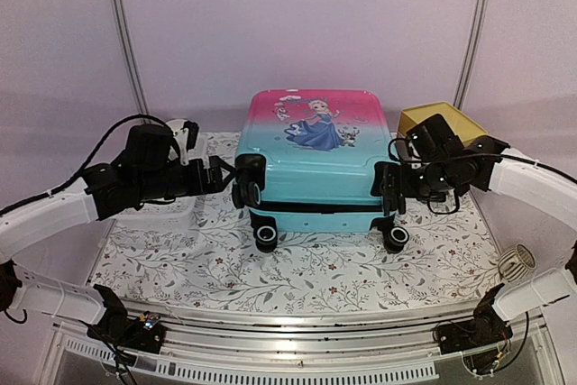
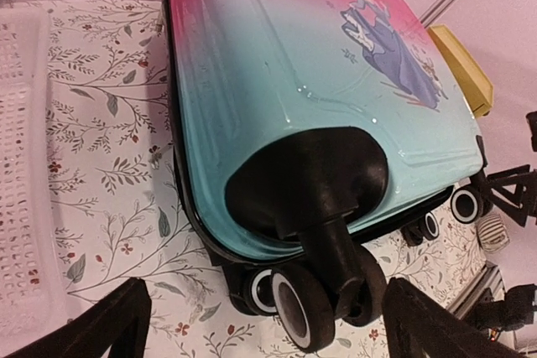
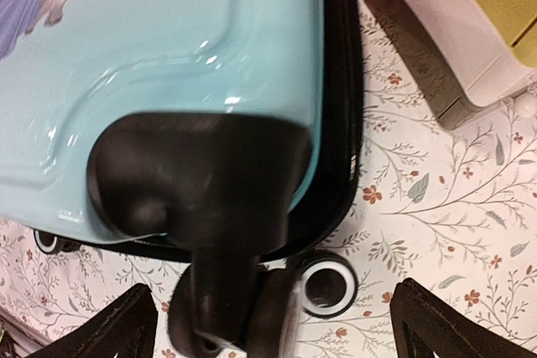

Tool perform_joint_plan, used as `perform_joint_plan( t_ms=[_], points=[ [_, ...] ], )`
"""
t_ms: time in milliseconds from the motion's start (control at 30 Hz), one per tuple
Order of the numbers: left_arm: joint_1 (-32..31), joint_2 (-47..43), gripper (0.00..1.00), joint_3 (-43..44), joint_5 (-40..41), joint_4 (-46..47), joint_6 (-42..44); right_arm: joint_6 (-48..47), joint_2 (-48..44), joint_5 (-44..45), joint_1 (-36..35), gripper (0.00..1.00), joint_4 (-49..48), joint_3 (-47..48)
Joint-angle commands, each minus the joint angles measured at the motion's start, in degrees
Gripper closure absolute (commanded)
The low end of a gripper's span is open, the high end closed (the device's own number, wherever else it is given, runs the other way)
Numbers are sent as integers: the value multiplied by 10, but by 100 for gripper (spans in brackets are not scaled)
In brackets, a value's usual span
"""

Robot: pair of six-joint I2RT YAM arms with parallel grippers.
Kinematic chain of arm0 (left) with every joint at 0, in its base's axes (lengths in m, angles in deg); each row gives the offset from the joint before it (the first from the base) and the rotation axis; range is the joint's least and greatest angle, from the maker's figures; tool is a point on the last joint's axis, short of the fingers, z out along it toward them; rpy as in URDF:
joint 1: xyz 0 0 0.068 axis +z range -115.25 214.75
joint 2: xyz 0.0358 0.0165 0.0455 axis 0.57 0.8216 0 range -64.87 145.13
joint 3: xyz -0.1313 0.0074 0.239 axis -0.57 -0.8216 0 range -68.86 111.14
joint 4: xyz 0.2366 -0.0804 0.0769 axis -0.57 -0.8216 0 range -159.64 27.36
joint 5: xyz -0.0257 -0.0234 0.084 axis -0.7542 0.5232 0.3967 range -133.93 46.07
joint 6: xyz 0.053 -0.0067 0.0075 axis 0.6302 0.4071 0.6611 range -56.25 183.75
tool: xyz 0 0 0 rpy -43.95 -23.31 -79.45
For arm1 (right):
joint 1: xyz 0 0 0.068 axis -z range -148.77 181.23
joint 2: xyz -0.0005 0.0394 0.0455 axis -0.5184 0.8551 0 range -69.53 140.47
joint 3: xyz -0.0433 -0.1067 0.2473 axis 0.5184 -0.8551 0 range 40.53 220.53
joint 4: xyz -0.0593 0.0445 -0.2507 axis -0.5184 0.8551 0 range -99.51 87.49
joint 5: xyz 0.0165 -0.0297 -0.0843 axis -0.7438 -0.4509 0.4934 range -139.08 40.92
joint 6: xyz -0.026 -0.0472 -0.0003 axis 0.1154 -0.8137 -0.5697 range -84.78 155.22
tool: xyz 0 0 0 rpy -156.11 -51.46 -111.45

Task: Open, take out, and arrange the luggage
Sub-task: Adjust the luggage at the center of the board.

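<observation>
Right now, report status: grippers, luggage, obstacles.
Left gripper open, right gripper open, flanking luggage. Luggage closed, lying flat. Basket and yellow box beside it.

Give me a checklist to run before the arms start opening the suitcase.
1. Luggage lies flat, print side up, zipper band closed: ok.
2. Left fingers open and empty, at the left wheel corner: ok.
3. Right fingers open and empty, at the right wheel corner: ok.
4. Zipper pull located: cannot tell; none shows in any view.
5. Yellow-topped box stands apart from the shell: ok.
6. White basket stands apart from the shell: ok.
</observation>
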Motion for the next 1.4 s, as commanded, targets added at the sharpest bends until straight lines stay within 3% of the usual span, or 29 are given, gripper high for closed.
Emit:
perform_joint_plan(
  t_ms=[0, 167, 567, 1100, 1200, 1300, 1367],
  points=[
    [2, -25, 2, -9, -32, -12, 4, -60, -26, -38, 56, 1, -16, 19],
    [-32, -35, 2, -14, -36, -12, -2, -91, -14, -58, 75, 1, -17, 32],
    [-109, 36, 2, 36, 107, -80, 0, -116, 13, -156, 74, 6, -29, 23],
    [-115, 146, 6, 82, 80, -26, 23, -72, 63, -50, 43, 17, -7, 12],
    [-114, 170, 12, 86, 82, -18, 25, -59, 75, -28, 39, 26, -4, 13],
    [-95, 182, 21, 81, 68, -7, 26, -52, 73, -24, 32, 42, -5, 8],
    [-77, 183, 25, 73, 47, 10, 31, -44, 71, -19, 22, 43, 0, 6]
  ],
)
